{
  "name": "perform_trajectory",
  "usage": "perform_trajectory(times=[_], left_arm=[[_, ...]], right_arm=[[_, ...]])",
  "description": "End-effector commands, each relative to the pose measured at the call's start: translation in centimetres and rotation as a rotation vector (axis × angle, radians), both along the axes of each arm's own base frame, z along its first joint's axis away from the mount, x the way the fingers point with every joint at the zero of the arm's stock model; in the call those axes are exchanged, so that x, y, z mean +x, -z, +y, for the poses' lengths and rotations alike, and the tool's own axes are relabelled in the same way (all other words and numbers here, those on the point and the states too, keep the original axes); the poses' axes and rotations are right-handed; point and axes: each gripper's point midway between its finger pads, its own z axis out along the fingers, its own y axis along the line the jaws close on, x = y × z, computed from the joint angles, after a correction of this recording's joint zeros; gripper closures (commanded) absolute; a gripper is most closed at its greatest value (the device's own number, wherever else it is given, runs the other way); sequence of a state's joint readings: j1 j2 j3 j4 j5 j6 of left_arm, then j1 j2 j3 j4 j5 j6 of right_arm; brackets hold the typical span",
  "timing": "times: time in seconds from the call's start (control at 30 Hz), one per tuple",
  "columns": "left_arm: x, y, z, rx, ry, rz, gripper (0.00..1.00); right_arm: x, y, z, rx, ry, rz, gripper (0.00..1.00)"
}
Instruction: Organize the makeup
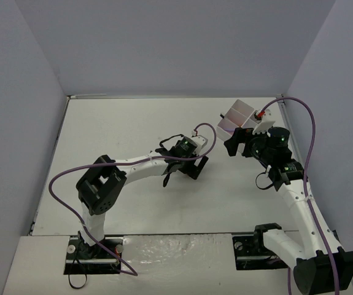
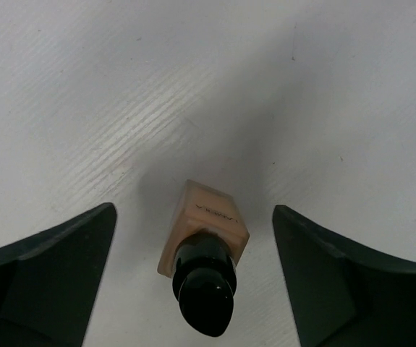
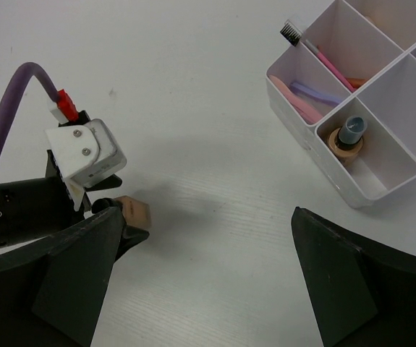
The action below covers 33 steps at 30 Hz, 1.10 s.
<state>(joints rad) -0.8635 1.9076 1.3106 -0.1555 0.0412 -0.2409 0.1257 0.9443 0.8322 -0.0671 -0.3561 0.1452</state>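
Note:
A tan bottle [image 2: 206, 213] with a black cap lies on the white table, cap toward the camera. My left gripper [image 2: 193, 213] is open around it, one finger on each side and neither touching it. The right wrist view shows the bottle's tan end [image 3: 137, 212] poking out beside the left gripper. My right gripper [image 3: 204, 231] is open and empty above bare table, between the bottle and the white tray [image 3: 305, 134]. In the tray are a pink brush [image 3: 320, 54], a purple pencil [image 3: 312, 92] and an upright tan bottle [image 3: 349, 136].
In the top view the tray [image 1: 234, 114] sits at the back right, partly hidden by my right gripper [image 1: 237, 144]. My left gripper [image 1: 185, 163] is at mid-table and covers the bottle. Grey walls close off the table's back and sides. Purple cables loop off both arms.

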Motion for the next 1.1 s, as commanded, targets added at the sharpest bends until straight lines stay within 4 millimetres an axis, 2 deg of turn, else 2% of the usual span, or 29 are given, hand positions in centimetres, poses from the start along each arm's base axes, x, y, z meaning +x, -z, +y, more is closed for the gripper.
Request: perform_trajectory(times=[0.0,0.1,0.17,0.3,0.37,0.43,0.5,0.6,0.63,0.7,0.8,0.87,0.97,1.07], left_arm=[[1.6,-7.4,-0.7,-0.119,-0.049,-0.146,0.04],[2.1,-10.7,0.3,-0.161,-0.105,-0.204,0.03],[2.6,-12.8,2.0,-0.172,-0.179,-0.241,0.03],[3.9,-17.0,6.8,-0.231,-0.351,-0.293,0.03],[4.4,-18.7,9.9,-0.258,-0.434,-0.32,0.03],[4.6,-19.4,12.5,-0.261,-0.495,-0.329,0.03],[4.4,-20.0,15.7,-0.266,-0.559,-0.335,0.03],[3.9,-19.7,20.8,-0.221,-0.655,-0.339,0.03],[3.4,-19.6,21.9,-0.209,-0.668,-0.337,0.03],[2.6,-20.1,25.1,-0.206,-0.723,-0.355,0.03],[1.0,-18.5,29.6,-0.143,-0.814,-0.324,0.03],[-0.1,-18.8,31.2,-0.134,-0.843,-0.338,0.03],[-2.0,-17.7,33.9,-0.079,-0.88,-0.333,0.03],[-3.3,-16.9,35.5,-0.049,-0.91,-0.333,0.03]], right_arm=[[0.5,-2.3,0.2,-0.019,-0.02,-0.079,0.0],[0.4,-2.7,0.7,-0.038,-0.045,-0.09,0.0],[0.3,-2.9,0.9,-0.062,-0.055,-0.085,0.0],[0.4,-2.6,2.6,-0.125,-0.095,-0.065,0.0],[0.6,-2.2,3.8,-0.148,-0.105,-0.053,0.0],[0.3,-1.6,6.0,-0.153,-0.151,-0.038,0.0],[0.3,-0.2,7.7,-0.17,-0.18,-0.007,0.0],[0.1,1.0,10.3,-0.167,-0.22,0.008,0.0],[0.1,1.7,10.8,-0.17,-0.228,0.023,0.0],[0.1,3.3,12.4,-0.18,-0.252,0.065,0.0],[0.1,5.0,13.9,-0.2,-0.261,0.104,0.01],[0.1,5.8,14.6,-0.204,-0.27,0.12,0.02],[0.2,7.7,15.6,-0.23,-0.268,0.153,0.05],[0.5,8.9,16.0,-0.237,-0.263,0.165,0.06]])
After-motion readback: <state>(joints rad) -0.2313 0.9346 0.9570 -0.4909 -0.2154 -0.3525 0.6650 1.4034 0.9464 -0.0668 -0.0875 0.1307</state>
